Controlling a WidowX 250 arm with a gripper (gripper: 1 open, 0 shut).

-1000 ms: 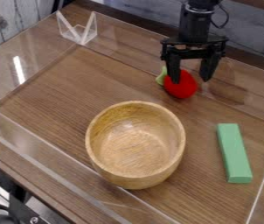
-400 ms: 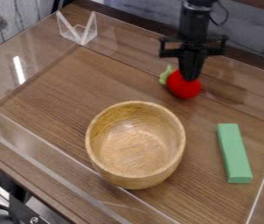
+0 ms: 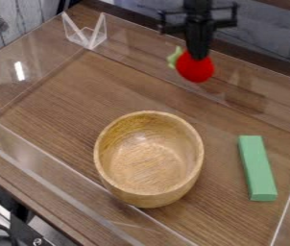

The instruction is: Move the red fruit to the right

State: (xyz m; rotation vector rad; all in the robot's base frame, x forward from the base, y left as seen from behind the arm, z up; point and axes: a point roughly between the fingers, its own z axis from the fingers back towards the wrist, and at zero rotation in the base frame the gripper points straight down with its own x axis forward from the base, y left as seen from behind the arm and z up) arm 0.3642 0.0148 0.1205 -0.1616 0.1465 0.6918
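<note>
The red fruit [image 3: 194, 68], small and round with a bit of green at its left side, hangs clear of the wooden table at the back of the scene. My gripper [image 3: 197, 58] points down onto its top, black fingers together and shut on it. The fruit sits just below the fingertips, behind and above the wooden bowl [image 3: 149, 159].
A flat green rectangular block [image 3: 255, 167] lies to the right of the bowl. A clear plastic wall [image 3: 33, 58] rings the table, and a small clear stand [image 3: 84, 32] sits at the back left. Bare wood shows between the bowl and the back edge.
The fingers went from spread around the fruit to shut on it. The gripper then rose and shifted slightly left, lifting the fruit off the table.
</note>
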